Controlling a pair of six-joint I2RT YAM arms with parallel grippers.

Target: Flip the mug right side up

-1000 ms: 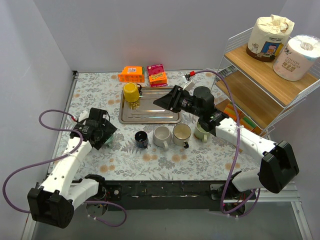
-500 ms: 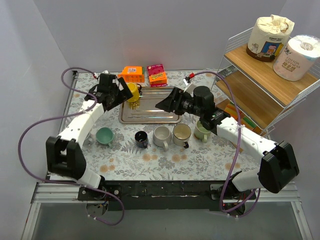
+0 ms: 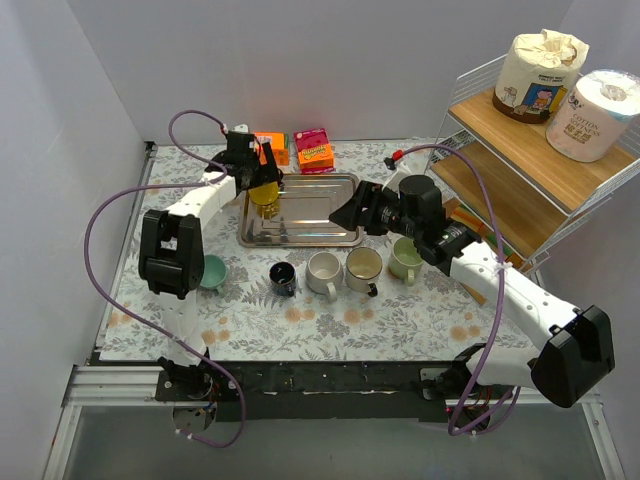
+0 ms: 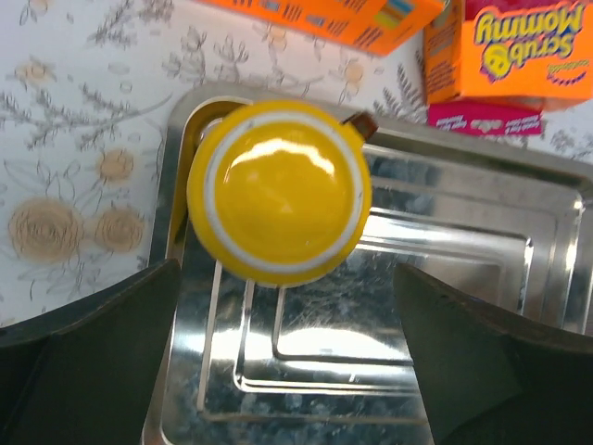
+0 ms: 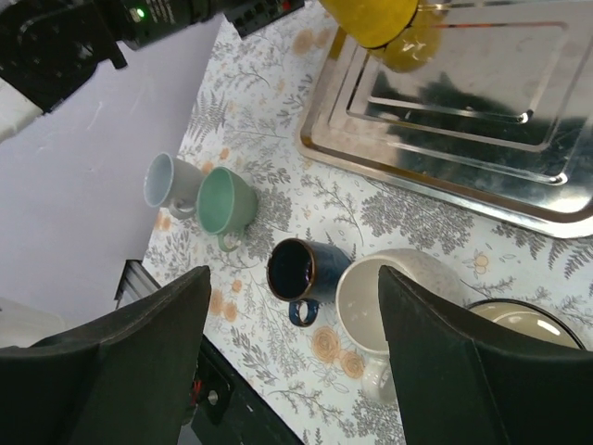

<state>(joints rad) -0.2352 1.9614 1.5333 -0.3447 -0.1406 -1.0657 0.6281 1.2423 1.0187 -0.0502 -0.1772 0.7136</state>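
Since a second ago the left arm has swung from the lower left of the top view up to the upper left, and the left hand (image 4: 285, 273) now hangs over the yellow mug (image 4: 279, 204). The right arm has drawn back a little toward the right. The yellow mug stands upside down, base up, in the upper left corner of the tray (image 3: 320, 215). The left hand is wide – its fingers (image 4: 93, 357) stand one on each side of the mug and apart from it in the wrist view. The right hand (image 3: 345, 212) hovers above the right part of the tray, also wide, with nothing between its fingers. Below the tray a row of upright mugs stands on the worktop (image 3: 400, 310) – a dark mug (image 3: 283, 278), a white mug (image 3: 324, 272), a cream mug (image 3: 363, 268) and a green mug (image 3: 405, 260). A teal mug (image 3: 210, 272) sits further left, beside the left arm. An orange box (image 3: 266, 148) and a pink box (image 3: 314, 150) lie just above the tray.
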